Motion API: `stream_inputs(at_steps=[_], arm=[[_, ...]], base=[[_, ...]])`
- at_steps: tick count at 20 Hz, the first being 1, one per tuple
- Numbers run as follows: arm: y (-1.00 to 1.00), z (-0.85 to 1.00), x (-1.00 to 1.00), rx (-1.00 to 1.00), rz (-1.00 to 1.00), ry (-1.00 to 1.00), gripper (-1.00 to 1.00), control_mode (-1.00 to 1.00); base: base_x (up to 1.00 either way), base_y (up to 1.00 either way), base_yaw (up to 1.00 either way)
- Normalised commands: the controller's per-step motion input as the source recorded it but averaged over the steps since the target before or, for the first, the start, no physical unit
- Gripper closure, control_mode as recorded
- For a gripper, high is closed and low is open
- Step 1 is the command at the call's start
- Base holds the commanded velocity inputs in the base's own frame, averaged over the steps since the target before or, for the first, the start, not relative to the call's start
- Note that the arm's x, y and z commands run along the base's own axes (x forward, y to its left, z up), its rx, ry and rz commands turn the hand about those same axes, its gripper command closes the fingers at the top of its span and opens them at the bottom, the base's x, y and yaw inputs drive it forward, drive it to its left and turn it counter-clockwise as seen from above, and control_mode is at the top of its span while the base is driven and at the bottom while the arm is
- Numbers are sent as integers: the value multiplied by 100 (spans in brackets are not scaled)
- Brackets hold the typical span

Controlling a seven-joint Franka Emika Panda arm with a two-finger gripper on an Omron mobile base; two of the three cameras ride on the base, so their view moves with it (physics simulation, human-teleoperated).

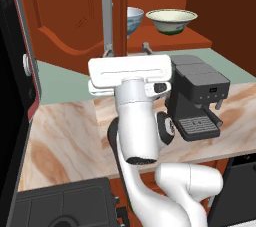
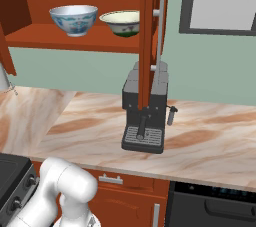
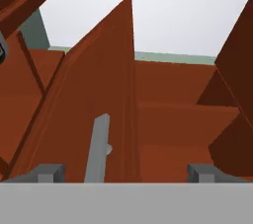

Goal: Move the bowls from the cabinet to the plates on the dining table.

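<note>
Two bowls stand side by side on the open cabinet shelf (image 2: 75,38): a pale blue bowl (image 1: 134,18) (image 2: 74,18) and a cream bowl with a green band (image 1: 171,21) (image 2: 121,22). The cabinet door (image 1: 65,16) (image 2: 147,36) (image 3: 116,99) is swung open, with its grey bar handle (image 1: 106,16) (image 2: 161,21) (image 3: 99,151). My gripper (image 1: 127,50) (image 3: 126,173) is open just below and in front of the shelf, at the foot of that handle. In the hand view the handle rises between the fingertips, closer to the left one (image 3: 47,172), touching neither. The plates and the dining table are out of view.
A black coffee machine (image 1: 197,96) (image 2: 145,113) stands on the marble-look counter (image 1: 65,131) (image 2: 210,141) right under the cabinet, beside my arm. A tall dark appliance (image 1: 12,96) walls off the left. A stovetop (image 1: 60,206) lies at the near left.
</note>
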Motion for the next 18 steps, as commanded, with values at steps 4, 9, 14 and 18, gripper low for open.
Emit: stream_inputs(at_steps=[4,9,14,18], arm=[[-23,2,-98,42,0,-6,-100,-100],[-14,-10,-70,44,-4,0,-100,-100],[0,-73,-16,37,-9,17,-100,-100],[0,-79,-8,36,-9,23,-100,-100]], base=[[0,0,0],[0,0,0],[0,0,0],[0,0,0]])
